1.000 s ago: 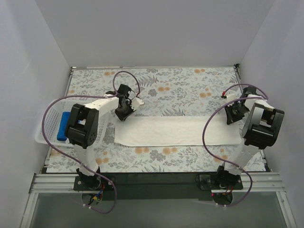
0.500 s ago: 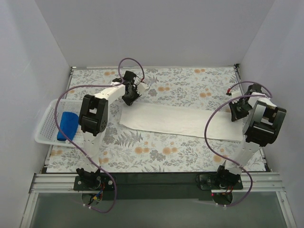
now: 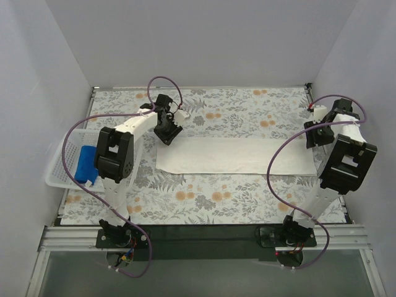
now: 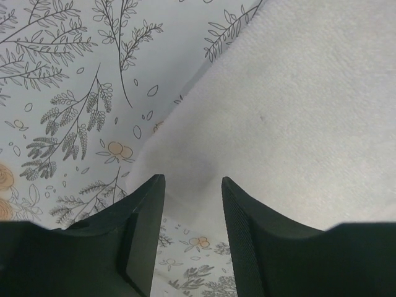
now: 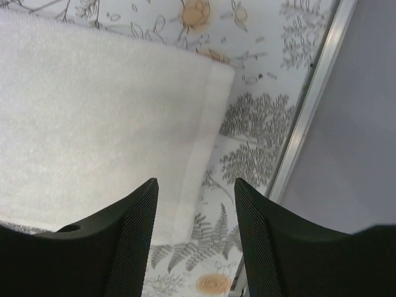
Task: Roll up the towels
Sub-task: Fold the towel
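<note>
The white towel (image 3: 238,156) lies flat as a long rectangle across the middle of the floral table. My left gripper (image 3: 167,131) hovers over its far left corner, jaws open with nothing between them; in the left wrist view the towel (image 4: 297,105) corner shows beneath the left gripper (image 4: 192,181). At the towel's right end my right gripper (image 3: 313,136) hangs open too. The right wrist view shows the towel (image 5: 93,111) hem under the open right gripper (image 5: 195,183). The blue towel (image 3: 85,163) lies in the basket.
A white perforated basket (image 3: 57,166) sits at the table's left edge, partly behind the left arm. A metal rail (image 5: 309,111) and the grey wall run close along the right gripper's side. White walls enclose the table.
Both grippers have opened and let go of the white towel's far corners. The towel has gone from skewed to lying straight and flat, and both arms have shifted slightly.
</note>
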